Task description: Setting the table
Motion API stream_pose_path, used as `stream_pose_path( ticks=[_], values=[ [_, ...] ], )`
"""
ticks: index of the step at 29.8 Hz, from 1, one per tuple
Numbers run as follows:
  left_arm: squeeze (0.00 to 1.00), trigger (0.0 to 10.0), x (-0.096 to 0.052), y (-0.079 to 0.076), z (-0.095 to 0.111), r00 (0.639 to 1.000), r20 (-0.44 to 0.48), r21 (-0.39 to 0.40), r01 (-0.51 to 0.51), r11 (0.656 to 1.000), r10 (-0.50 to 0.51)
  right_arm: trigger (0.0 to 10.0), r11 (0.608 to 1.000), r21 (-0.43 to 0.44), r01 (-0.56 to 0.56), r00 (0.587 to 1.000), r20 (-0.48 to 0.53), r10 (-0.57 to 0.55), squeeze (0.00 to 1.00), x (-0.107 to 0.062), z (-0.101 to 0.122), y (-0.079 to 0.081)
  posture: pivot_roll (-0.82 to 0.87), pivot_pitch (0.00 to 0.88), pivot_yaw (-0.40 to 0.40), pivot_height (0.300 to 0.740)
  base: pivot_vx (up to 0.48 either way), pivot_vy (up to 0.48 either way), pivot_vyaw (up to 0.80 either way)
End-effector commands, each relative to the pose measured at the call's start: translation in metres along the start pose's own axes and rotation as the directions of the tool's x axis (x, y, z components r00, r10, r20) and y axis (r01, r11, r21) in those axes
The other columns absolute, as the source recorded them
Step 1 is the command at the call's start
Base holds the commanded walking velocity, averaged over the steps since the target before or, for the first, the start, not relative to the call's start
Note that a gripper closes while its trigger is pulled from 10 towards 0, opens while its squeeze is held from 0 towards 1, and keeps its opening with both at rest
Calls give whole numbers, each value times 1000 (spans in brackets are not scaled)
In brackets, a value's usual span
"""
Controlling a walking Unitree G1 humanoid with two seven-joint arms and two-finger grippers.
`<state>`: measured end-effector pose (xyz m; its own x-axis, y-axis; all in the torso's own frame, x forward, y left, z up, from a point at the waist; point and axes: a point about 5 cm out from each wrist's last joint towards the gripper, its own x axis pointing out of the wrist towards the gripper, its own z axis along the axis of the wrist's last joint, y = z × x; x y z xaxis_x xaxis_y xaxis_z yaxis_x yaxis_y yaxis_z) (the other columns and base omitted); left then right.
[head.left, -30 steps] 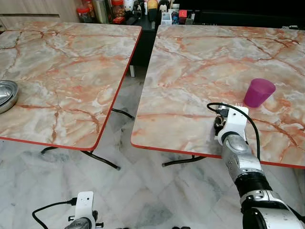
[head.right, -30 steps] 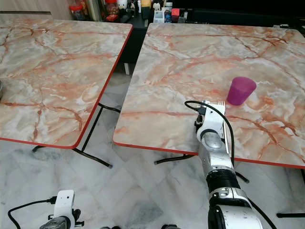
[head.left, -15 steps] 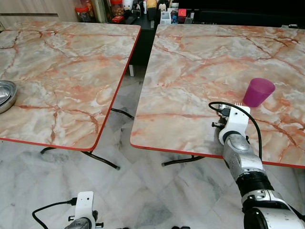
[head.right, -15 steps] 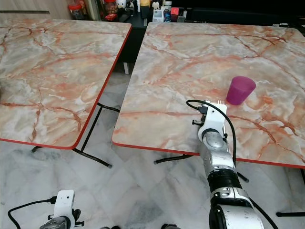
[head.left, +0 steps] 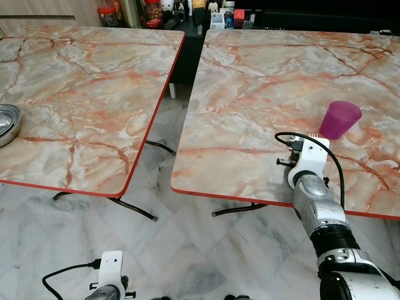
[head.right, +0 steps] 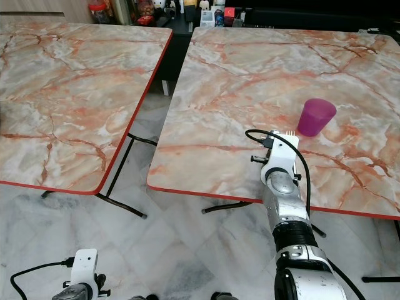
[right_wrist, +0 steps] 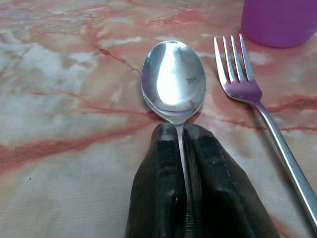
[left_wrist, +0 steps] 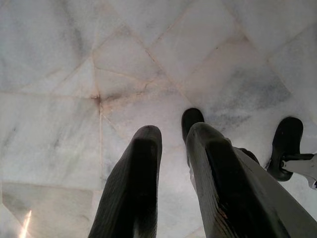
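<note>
On the right marble table (head.left: 262, 81) my right gripper (right_wrist: 181, 130) is shut on the handle of a silver spoon (right_wrist: 173, 79), whose bowl lies flat on the tabletop. A silver fork (right_wrist: 242, 84) lies just beside the spoon, tines toward a purple cup (head.left: 340, 119) that stands upright a little beyond. In the eye views the white wrist mount (head.left: 307, 156) hides the right gripper's fingers; fork tines (head.left: 311, 135) peek out past it. My left gripper (left_wrist: 171, 144) hangs idle low over the floor, its fingers a narrow gap apart with nothing between them.
A second marble table (head.left: 87, 94) stands to the left, with stacked metal bowls (head.left: 7, 122) at its left edge. A floor gap (head.left: 181, 75) separates the tables. Jars and bottles (head.left: 150, 7) crowd the back.
My right wrist has edged very slightly toward the cup, still holding the spoon. The view has drifted a little; cup and fork have stayed put.
</note>
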<state>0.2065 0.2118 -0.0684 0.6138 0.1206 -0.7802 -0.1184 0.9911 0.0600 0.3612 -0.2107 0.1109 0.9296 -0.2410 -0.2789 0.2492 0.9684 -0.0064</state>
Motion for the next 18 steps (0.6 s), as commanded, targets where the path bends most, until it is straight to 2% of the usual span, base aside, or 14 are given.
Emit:
stream_pose_path(
  ticks=[1,3,4,5,6,12,18],
  values=[
    [0,10000,-1,4,-5,1000,-24,8,-10,1000,10,0,1000,23,-1,1000,29,0,0,-1,5,-2,-14,163,18,740,0,0,0],
    [0,10000,-1,4,-5,1000,-21,2,-20,1000,20,0,999,5,-40,992,118,39,0,-2,20,5,-15,163,19,740,0,0,0],
    [0,10000,-1,4,-5,1000,-21,2,-20,1000,20,0,999,5,-40,992,118,39,0,-2,20,5,-15,163,19,740,0,0,0],
    [0,10000,-1,5,-5,1000,-19,3,-25,1000,25,9216,999,4,-49,987,153,48,0,-4,26,8,-15,163,19,740,0,0,0],
    [0,10000,-1,5,-5,999,-19,2,-28,1000,28,10000,998,8,-56,984,167,54,0,-4,28,10,-17,158,20,740,0,0,0],
    [0,10000,-1,6,-7,998,-17,-22,-54,998,54,10000,992,-20,-124,948,293,124,0,-11,46,22,-14,145,18,740,0,0,0],
    [0,10000,-2,6,-9,998,-25,-38,-58,998,57,10000,987,-52,-151,922,352,160,0,-15,54,27,-13,137,18,740,0,0,0]
  ],
)
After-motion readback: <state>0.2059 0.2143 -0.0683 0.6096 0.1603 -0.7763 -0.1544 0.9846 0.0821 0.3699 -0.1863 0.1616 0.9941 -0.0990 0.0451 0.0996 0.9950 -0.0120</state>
